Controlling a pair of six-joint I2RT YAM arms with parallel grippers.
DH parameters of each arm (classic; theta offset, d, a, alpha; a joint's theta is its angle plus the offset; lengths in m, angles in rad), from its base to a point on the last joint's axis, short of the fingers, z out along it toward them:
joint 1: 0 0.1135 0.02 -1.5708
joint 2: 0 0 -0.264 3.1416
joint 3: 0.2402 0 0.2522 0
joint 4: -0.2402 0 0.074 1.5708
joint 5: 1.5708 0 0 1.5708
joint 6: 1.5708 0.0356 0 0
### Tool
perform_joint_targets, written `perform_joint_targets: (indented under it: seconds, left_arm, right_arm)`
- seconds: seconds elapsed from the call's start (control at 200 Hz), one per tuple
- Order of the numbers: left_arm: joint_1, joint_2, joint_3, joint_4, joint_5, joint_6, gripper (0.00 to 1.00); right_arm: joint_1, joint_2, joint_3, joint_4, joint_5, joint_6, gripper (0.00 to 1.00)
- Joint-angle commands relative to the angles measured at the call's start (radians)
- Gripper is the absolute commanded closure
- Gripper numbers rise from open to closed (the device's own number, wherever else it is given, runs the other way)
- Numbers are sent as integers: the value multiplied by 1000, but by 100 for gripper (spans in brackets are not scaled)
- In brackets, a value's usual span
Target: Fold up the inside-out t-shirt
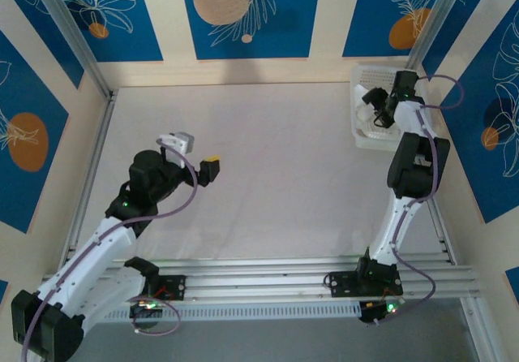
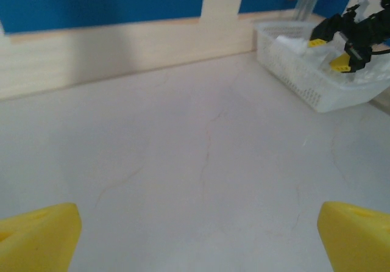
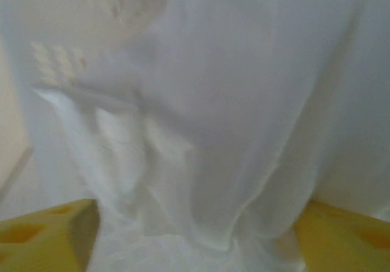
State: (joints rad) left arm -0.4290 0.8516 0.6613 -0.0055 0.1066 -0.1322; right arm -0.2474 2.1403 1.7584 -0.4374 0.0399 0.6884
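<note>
The white t-shirt (image 3: pixel 231 101) lies bunched inside the white lattice basket (image 1: pixel 371 78) at the table's far right corner. Its thin, wrinkled fabric hangs close before the right wrist camera. My right gripper (image 3: pixel 198 223) is down in the basket, open, with its yellow fingers (image 3: pixel 42 235) wide apart on either side of the cloth. The left wrist view also catches that gripper (image 2: pixel 330 51) over the basket (image 2: pixel 292 71), beside a lump of shirt (image 2: pixel 291 42). My left gripper (image 1: pixel 199 157) hovers over bare table left of centre, open, nothing between its fingers (image 2: pixel 36 235).
The pale table top (image 1: pixel 268 151) spreads between the two arms. A low wooden wall (image 2: pixel 122 46) runs along the back, and metal frame posts (image 1: pixel 77 37) stand at the corners. Aluminium rails (image 1: pixel 268 277) cross the near edge by the arm bases.
</note>
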Motion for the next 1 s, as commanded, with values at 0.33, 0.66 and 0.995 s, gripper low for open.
perform_joint_targets:
  seconds: [0.33,0.66,0.995]
  left_arm:
    - [-7,-10,81,-276,-222,-134,1]
    - [-7,35,201,-333,-183,-192,1]
    - [-7,70,185,-333,-157,-262,1]
  right_arm:
    - [189,-476,-91,217,66,-347,100]
    - [471,-717,195,187,-136,-511,100]
    - [652,-592,120,89,-288,-414,100]
